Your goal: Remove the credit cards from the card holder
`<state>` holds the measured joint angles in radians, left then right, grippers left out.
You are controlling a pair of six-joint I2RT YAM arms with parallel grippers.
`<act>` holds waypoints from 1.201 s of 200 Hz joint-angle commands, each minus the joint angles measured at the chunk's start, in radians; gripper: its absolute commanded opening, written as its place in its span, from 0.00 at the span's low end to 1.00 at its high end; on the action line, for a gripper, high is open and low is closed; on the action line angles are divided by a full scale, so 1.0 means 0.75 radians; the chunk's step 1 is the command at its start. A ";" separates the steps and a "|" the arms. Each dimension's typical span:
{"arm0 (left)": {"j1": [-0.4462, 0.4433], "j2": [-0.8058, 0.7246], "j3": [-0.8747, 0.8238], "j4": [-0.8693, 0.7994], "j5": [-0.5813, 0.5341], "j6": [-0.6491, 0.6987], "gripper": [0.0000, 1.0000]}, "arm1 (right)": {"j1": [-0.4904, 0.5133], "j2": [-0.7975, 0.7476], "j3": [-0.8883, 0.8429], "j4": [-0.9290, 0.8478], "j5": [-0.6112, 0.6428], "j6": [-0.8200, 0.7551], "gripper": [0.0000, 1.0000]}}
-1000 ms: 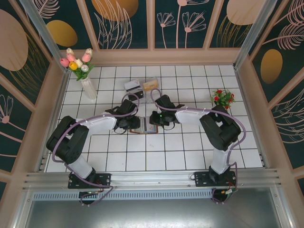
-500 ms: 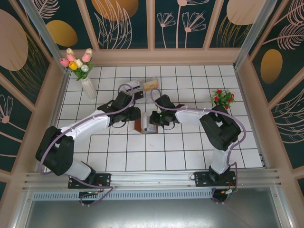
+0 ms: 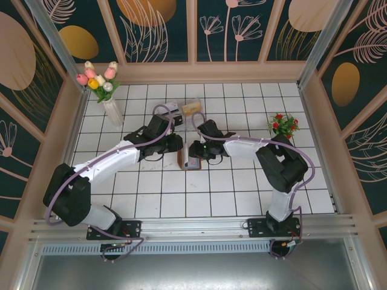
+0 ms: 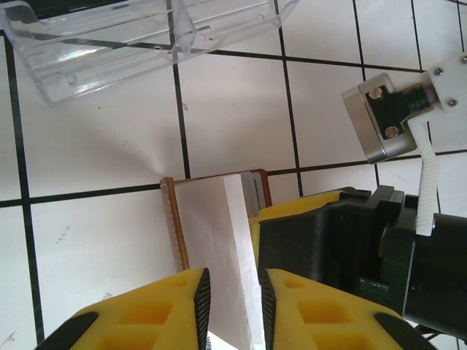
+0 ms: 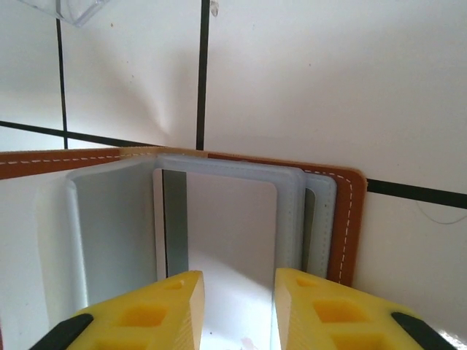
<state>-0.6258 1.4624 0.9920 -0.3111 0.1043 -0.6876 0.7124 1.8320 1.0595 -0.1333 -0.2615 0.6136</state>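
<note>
The brown card holder (image 3: 190, 162) lies open in mid-table between both grippers. In the right wrist view its blue-grey sleeves and brown stitched rim (image 5: 343, 219) spread under my right gripper (image 5: 237, 306), which is open. A white credit card (image 5: 226, 226) with a dark stripe sits in the top sleeve, straight ahead of the fingers. The holder's left half stands up as a pale flap (image 4: 208, 233) with a brown edge. My left gripper (image 4: 235, 310) has its jaws a narrow gap apart on either side of that flap. The right gripper's yellow-black body (image 4: 321, 240) sits just right of the flap.
A clear plastic tray (image 4: 109, 44) lies just beyond the holder, toward the back (image 3: 181, 109). A vase of tulips (image 3: 112, 109) stands back left and a small red-flowered plant (image 3: 283, 125) at the right. White tiled floor stretches in front of the holder.
The left arm has reached farther back and right, and its jaws have narrowed. The right jaws have widened. The holder, flat before, now has its left half raised.
</note>
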 commanded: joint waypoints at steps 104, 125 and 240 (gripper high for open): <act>-0.003 -0.142 -0.126 0.035 -0.098 -0.101 0.20 | 0.075 -0.001 0.136 0.108 -0.228 -0.076 0.28; 0.000 -0.152 -0.159 0.066 -0.076 -0.127 0.17 | 0.073 0.044 0.141 0.173 -0.312 -0.049 0.21; -0.002 -0.061 -0.231 0.196 -0.009 -0.202 0.09 | 0.067 0.200 0.148 0.270 -0.388 0.035 0.15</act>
<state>-0.6258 1.3880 0.8303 -0.2085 0.0719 -0.8211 0.7609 1.9675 1.1568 0.0265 -0.5217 0.6212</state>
